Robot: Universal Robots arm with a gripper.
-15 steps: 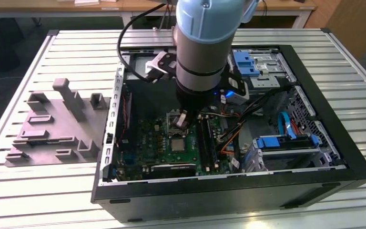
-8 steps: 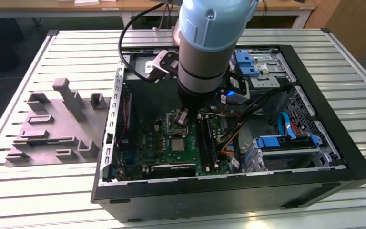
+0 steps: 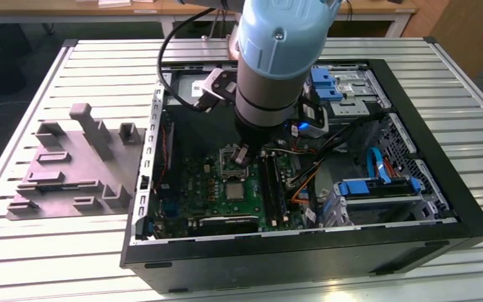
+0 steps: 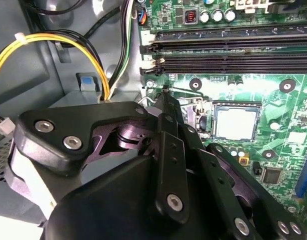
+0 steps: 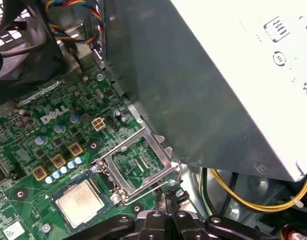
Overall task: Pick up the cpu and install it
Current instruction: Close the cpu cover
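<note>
Second wrist view: cpu sits in its motherboard socket, just beyond the empty gripper, fingertips pressed together.

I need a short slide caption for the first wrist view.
CPU seated on the green motherboard, metal frame flipped open.

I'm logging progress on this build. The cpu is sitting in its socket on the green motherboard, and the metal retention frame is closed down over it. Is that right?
Not quite. The cpu does sit in its socket on the green motherboard, but the metal retention frame is flipped open beside it, not closed over it. The first wrist view shows the chip's bare metal top, with the gripper close to the frame's edge.
</note>
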